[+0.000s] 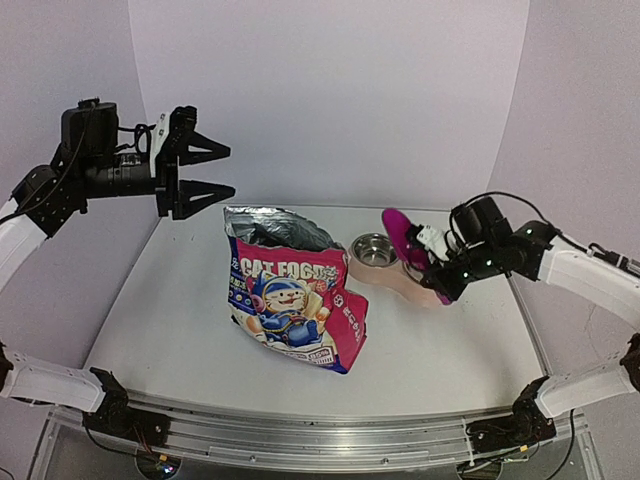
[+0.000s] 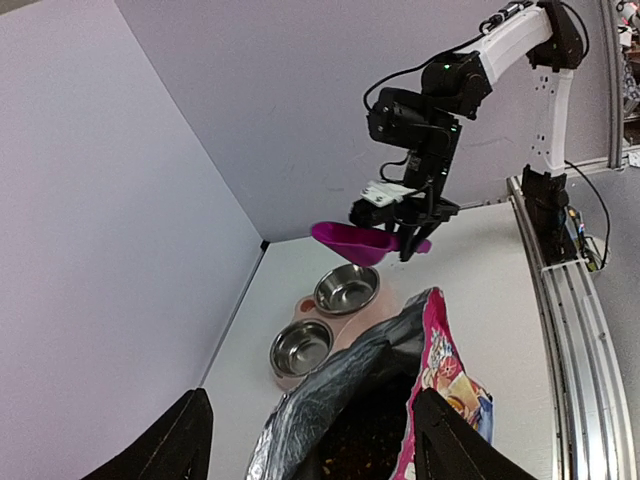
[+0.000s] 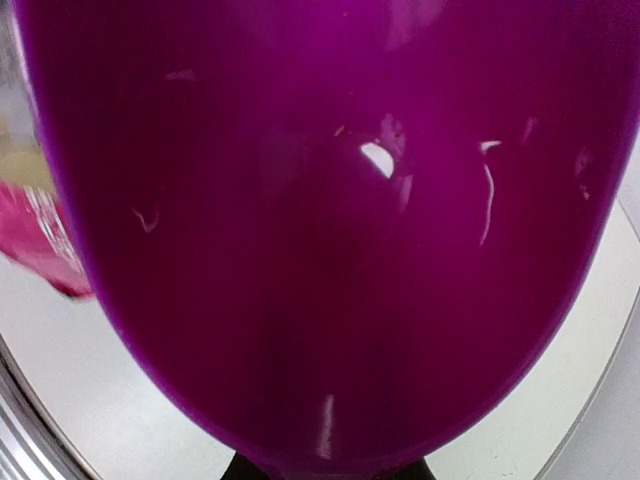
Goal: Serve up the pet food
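The open "CAT FOOD" pouch (image 1: 290,300) stands at the table's middle, its silver-lined mouth up. The left wrist view looks down into the pouch (image 2: 440,370), where dark kibble (image 2: 375,455) shows. My left gripper (image 1: 222,171) is open and empty, raised above and left of the pouch. My right gripper (image 1: 432,262) is shut on the handle of the magenta scoop (image 1: 403,236), held over the pink double-bowl feeder (image 1: 410,282). The scoop (image 3: 320,230) fills the right wrist view; no kibble shows in it. Both steel bowls (image 2: 346,288) look empty.
White walls enclose the table at the back and sides. An aluminium rail (image 1: 320,425) runs along the near edge, with the arm bases on it. The feeder sits close to the right of the pouch.
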